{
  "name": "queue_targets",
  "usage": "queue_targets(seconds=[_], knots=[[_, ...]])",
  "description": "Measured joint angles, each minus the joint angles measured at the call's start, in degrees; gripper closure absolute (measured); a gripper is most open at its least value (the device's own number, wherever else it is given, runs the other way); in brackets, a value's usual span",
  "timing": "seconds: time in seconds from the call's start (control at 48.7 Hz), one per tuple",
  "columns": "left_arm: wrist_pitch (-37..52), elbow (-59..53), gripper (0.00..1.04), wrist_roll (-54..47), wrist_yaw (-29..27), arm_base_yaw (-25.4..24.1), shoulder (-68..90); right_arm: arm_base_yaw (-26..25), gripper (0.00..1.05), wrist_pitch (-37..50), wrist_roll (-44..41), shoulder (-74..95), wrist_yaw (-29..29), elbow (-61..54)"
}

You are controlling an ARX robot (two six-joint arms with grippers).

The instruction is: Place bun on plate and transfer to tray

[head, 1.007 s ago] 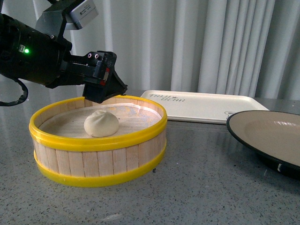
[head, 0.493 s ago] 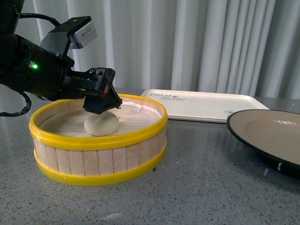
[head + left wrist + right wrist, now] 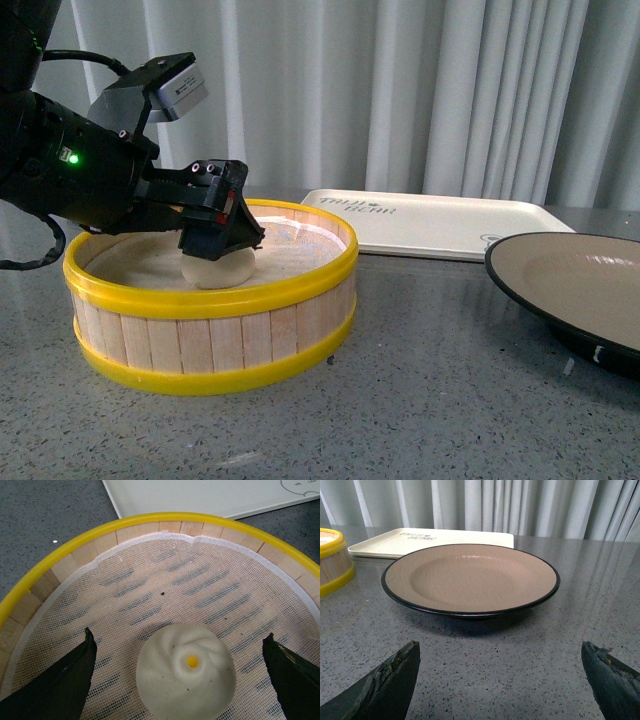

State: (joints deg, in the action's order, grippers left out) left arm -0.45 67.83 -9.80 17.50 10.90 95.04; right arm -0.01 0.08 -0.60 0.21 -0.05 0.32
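- The left arm, black with a small green light lit on its body, reaches in from the left over the rim of a round wooden steamer basket (image 3: pixel 210 300) with yellow bands.
- It slopes forward and down, so the left gripper (image 3: pixel 220 240) sits low inside the basket, right at the top of the bun (image 3: pixel 218 268).
- From the left wrist camera its two dark fingers (image 3: pixel 65 680) are spread wide, one on each side of the bun. Neither finger touches the dough, and nothing is gripped.
- The bun is small, round and white. Its pleats twist to a dimple in the middle with a tiny yellow dot, and a few dark specks show on its skin.
- It rests on the white mesh cloth (image 3: pixel 200 590) lining the basket floor, well clear of the wall.
- The right arm does not show from the front. Its wrist camera shows the right gripper (image 3: pixel 500 644) low over the grey speckled table (image 3: pixel 430 400), with fingers wide apart and nothing between them, facing the plate (image 3: pixel 470 577).
- The plate, tan inside with a black rim, stands bare on the table to the right of the basket.
- The cream tray (image 3: pixel 430 225) lies farther back, close to the curtain (image 3: pixel 450 90), beyond the gap between basket and plate.
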Motion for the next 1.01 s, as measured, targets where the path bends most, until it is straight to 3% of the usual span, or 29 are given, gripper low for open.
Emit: queue_targets(seconds=[0.493,0.781,1.007], knots=[[0.9,-0.8,0.07,-0.9,-2.6,1.6,0.5,0.0,0.08,0.0,0.0,0.0,0.0,0.0],[2.3,-1.0,0.43,-1.1,-3.1,2.3,2.1,0.0,0.08,0.0,0.0,0.0,0.0,0.0],[5.1,-1.3,0.8,-0.2,-1.8,2.8,2.2,0.0,0.08,0.0,0.0,0.0,0.0,0.0]])
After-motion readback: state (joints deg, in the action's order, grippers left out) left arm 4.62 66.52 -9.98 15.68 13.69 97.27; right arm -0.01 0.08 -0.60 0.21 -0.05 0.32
